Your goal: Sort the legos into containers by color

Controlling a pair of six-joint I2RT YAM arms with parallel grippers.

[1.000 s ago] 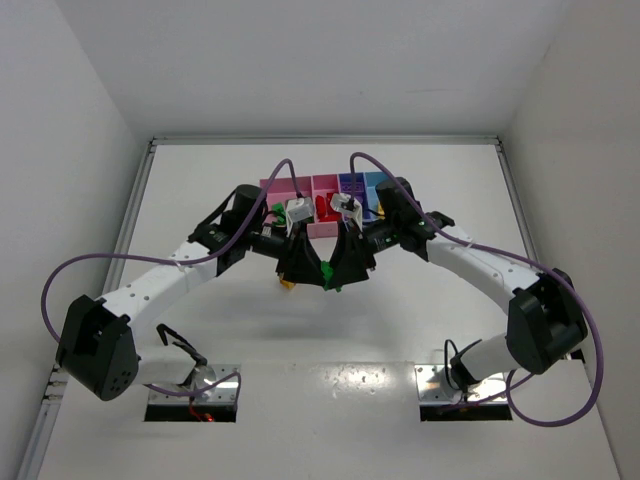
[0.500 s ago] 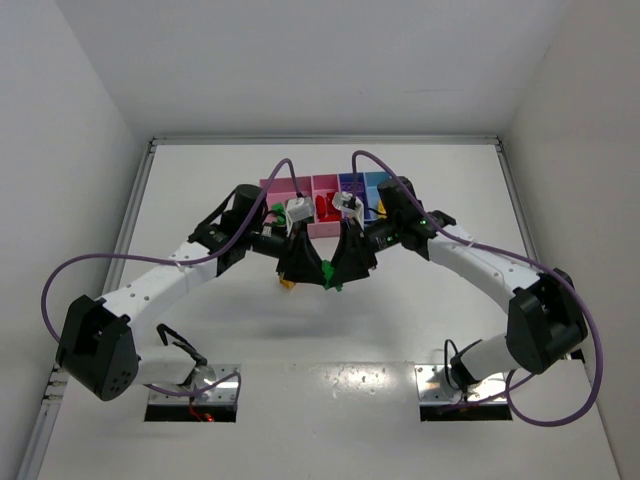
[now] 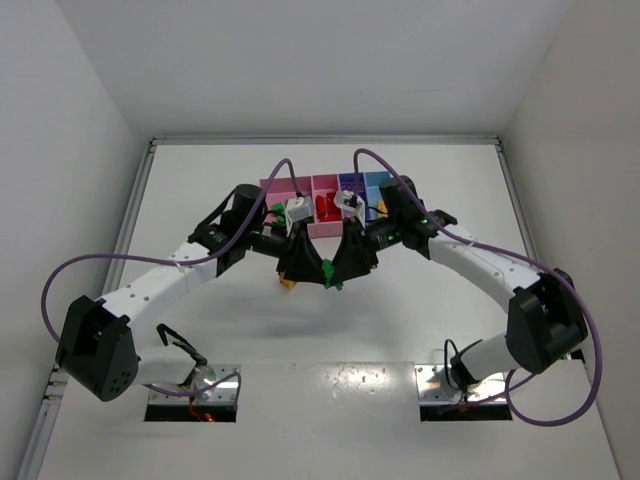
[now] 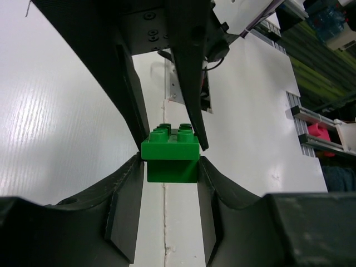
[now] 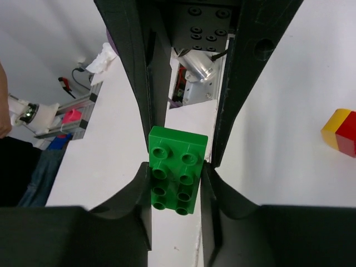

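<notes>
Left gripper (image 4: 170, 172) and right gripper (image 5: 176, 178) both clench their jaws on one green Lego brick (image 4: 170, 156) above the white surface (image 4: 55, 111).

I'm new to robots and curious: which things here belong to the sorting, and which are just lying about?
Belong: green brick, held by left hand and right hand; yellow-and-red brick; bins.
Just there: purple cables; metal base plates.

Held between left tool (image 4: 169, 160) and right tool (image 5: 176, 167), at centre of worktop (image 3: 400, 320): lego brick (image 3: 329, 276). Behind: row of bins (image 3: 300, 186). Left of brick, on worktop: stacked clump (image 5: 340, 132).
</notes>
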